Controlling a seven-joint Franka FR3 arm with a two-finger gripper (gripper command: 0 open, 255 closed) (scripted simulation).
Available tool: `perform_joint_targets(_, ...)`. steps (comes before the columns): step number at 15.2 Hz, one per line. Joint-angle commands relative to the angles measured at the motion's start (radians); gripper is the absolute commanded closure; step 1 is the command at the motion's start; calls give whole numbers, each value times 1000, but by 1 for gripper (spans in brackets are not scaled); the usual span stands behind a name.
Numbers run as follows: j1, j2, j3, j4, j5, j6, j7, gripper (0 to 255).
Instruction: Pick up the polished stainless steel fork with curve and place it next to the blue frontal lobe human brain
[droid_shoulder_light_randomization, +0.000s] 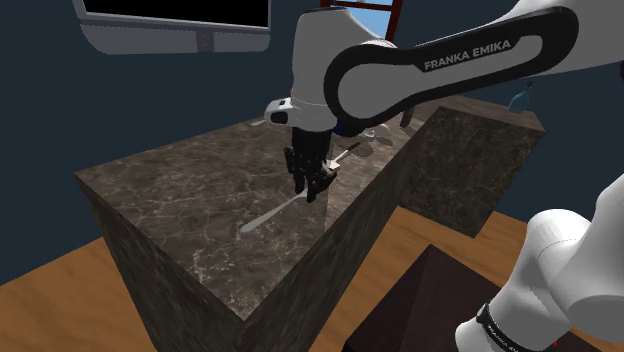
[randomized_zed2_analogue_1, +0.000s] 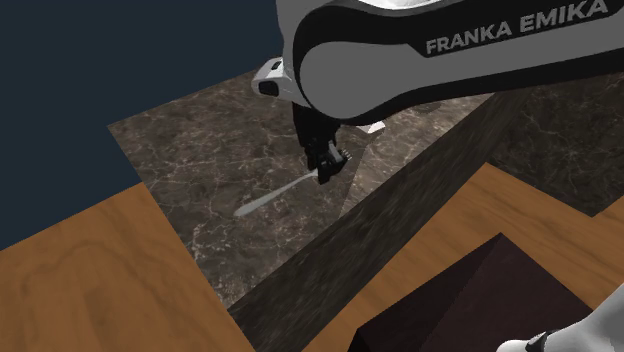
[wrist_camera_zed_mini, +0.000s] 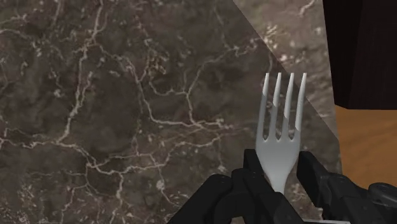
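Jaws closed on the fork (wrist_camera_zed_mini: 280, 137) at its neck; tines pointing ahead past them, handle reaching back low over the tabletop (droid_shoulder_light_randomization: 180, 200), toward the shoulder view's left.

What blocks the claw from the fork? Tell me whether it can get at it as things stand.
Likely yes. The claw is down at the fork, whose neck lies right in it, with the tines beyond. Nothing else on the counter stands between them.
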Motion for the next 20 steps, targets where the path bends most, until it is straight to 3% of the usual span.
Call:
perform_joint_targets(1, 2, -7, 2, 19, 1, -27, 2, 255)
perform_joint_targets(20, 1, -20, 0, 262, 5, -282, -9, 255)
